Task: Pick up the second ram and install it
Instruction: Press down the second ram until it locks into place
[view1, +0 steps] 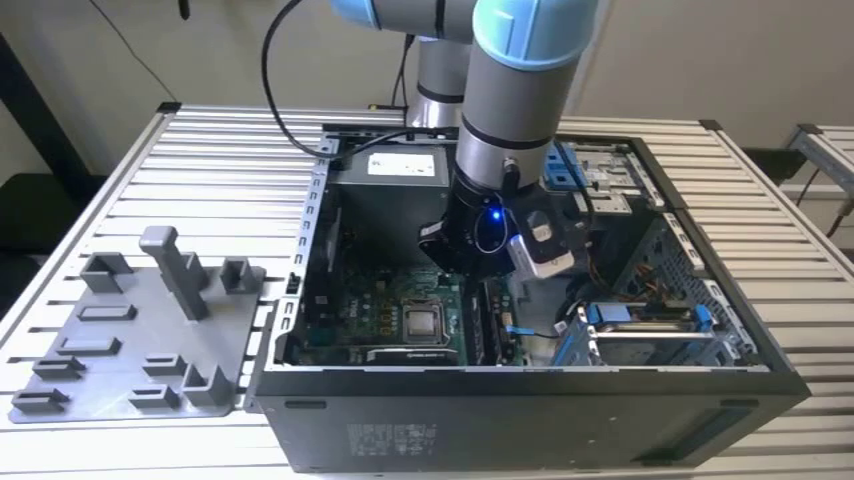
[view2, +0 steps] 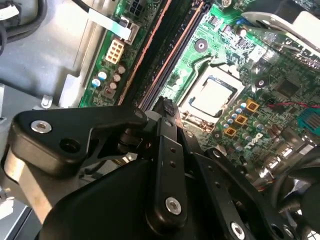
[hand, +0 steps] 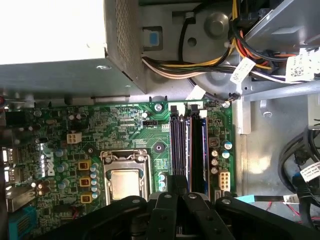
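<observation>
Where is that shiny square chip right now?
The silver CPU chip sits in its socket on the green motherboard. In both wrist views it lies beside the long dark memory slots, close to the claw.

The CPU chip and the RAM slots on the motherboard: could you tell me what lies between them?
In the first wrist view, only bare green board lies between the CPU chip and the RAM slots, with a screw hole and tiny components.

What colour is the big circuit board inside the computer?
Green, clearest in the first wrist view: the circuit board.
</observation>
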